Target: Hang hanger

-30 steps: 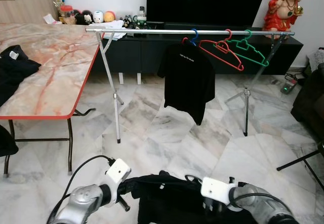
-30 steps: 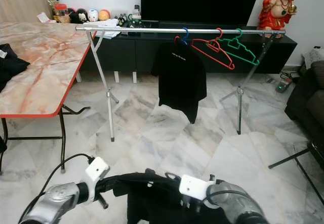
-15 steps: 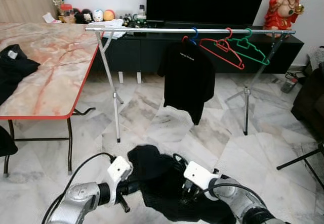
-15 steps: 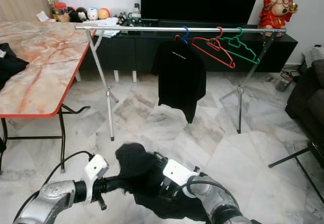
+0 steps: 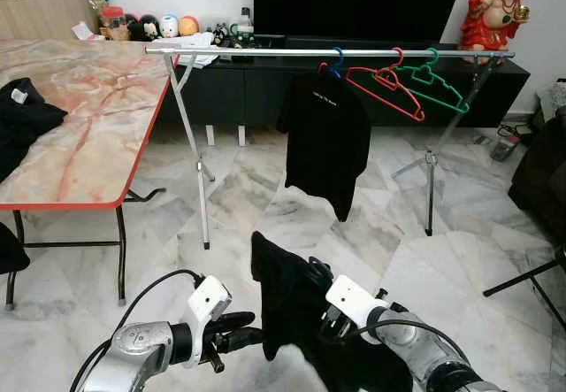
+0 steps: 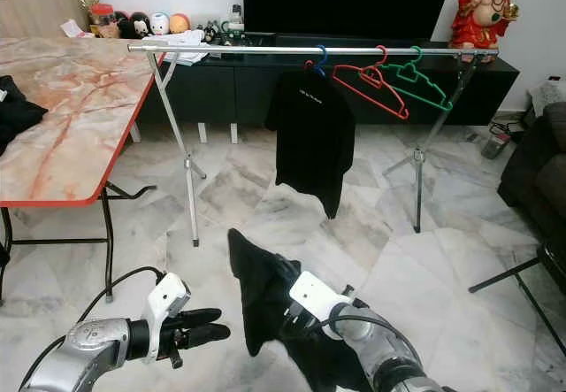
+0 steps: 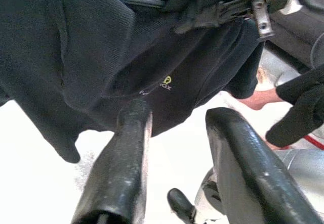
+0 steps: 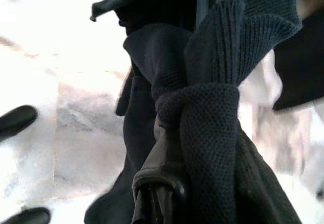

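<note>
A black knitted garment (image 5: 281, 296) hangs low in front of me, bunched at its top around my right gripper (image 5: 317, 314), which is shut on it. In the right wrist view the knit (image 8: 212, 107) wraps tightly over one black finger (image 8: 161, 169). My left gripper (image 5: 240, 328) is open just left of the cloth, with nothing between its fingers (image 7: 126, 148). Ahead stands a silver clothes rail (image 5: 265, 52). On it hang a black T-shirt (image 5: 327, 140) on a blue hanger, a bare red hanger (image 5: 386, 87) and a bare green hanger (image 5: 435, 88).
A marble-topped folding table (image 5: 88, 118) with black clothes (image 5: 22, 122) stands at the left. A dark TV cabinet (image 5: 248, 87) runs behind the rail. A dark sofa (image 5: 544, 175) and a black stand leg (image 5: 522, 281) are at the right. Marble floor lies between me and the rail.
My left gripper let go of the garment and now stands open beside it. The right gripper raised the cloth, which now hangs in a tall fold.
</note>
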Available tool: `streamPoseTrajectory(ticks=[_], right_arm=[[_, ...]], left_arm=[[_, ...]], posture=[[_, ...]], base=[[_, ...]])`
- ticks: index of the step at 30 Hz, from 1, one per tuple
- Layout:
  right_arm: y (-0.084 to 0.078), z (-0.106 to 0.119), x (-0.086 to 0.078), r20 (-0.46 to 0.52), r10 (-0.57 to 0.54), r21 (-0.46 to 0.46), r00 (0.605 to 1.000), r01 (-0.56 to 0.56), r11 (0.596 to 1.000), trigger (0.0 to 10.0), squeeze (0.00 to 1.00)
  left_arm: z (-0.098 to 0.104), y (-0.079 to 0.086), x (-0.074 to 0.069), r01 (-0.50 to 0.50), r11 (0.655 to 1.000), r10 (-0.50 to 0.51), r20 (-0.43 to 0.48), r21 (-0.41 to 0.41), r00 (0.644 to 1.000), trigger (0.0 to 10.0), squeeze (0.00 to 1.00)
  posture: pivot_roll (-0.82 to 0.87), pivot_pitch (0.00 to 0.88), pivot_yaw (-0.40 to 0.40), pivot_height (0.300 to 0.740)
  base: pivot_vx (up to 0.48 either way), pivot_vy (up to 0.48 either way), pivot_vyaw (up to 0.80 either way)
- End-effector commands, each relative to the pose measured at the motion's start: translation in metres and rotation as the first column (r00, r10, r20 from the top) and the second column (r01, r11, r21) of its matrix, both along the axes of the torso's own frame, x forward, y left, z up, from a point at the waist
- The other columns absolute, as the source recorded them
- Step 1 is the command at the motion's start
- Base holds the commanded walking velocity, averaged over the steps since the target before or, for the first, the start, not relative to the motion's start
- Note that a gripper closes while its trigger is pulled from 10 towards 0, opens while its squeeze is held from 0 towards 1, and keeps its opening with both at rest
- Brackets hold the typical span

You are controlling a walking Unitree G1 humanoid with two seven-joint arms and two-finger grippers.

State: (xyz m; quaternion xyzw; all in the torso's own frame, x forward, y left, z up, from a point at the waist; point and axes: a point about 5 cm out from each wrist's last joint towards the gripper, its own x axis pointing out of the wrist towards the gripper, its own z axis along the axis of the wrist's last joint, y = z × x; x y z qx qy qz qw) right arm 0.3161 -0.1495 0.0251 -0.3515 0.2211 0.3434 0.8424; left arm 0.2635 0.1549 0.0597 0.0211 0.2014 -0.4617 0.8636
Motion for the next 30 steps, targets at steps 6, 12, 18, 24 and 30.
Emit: streamPoseTrajectory(ticks=[6,12,18,24,30], right_arm=[[-0.024,0.005,-0.009,-0.067,0.233,-0.08,0.97,-0.238,0.968,0.0,0.0],[-0.034,0.005,-0.019,-0.142,0.325,-0.049,0.935,-0.334,0.941,0.0,0.0],[-0.023,0.012,-0.017,-0.155,0.383,0.066,0.911,-0.378,0.924,0.0,0.0],[-0.008,0.013,-0.019,-0.17,0.471,0.091,0.865,-0.462,0.882,0.0,0.0],[0.002,0.017,-0.018,-0.167,0.53,0.115,0.832,-0.517,0.848,0.0,0.0]], left_arm=[[0.007,0.016,-0.001,0.007,0.996,-0.01,0.034,0.086,0.999,10.0,1.0],[0.012,0.02,0.003,0.063,0.975,-0.08,0.071,0.212,0.994,10.0,1.0],[0.012,0.016,0.009,0.12,0.94,-0.157,0.094,0.318,0.983,10.0,1.0],[0.013,0.002,0.013,0.173,0.929,-0.227,0.137,0.328,0.964,10.0,1.0],[0.008,-0.002,0.013,0.222,0.918,-0.27,0.11,0.328,0.957,10.0,0.0]], posture=[[0.08,0.012,-0.047,0.74],[0.08,0.014,-0.048,0.74],[0.09,0.032,-0.052,0.74],[0.1,0.042,-0.054,0.74],[0.09,0.045,-0.055,0.74]], base=[[0.0,0.0,0.0],[0.0,0.0,0.0],[0.0,0.0,0.0],[0.0,0.0,0.0],[0.0,0.0,0.0]])
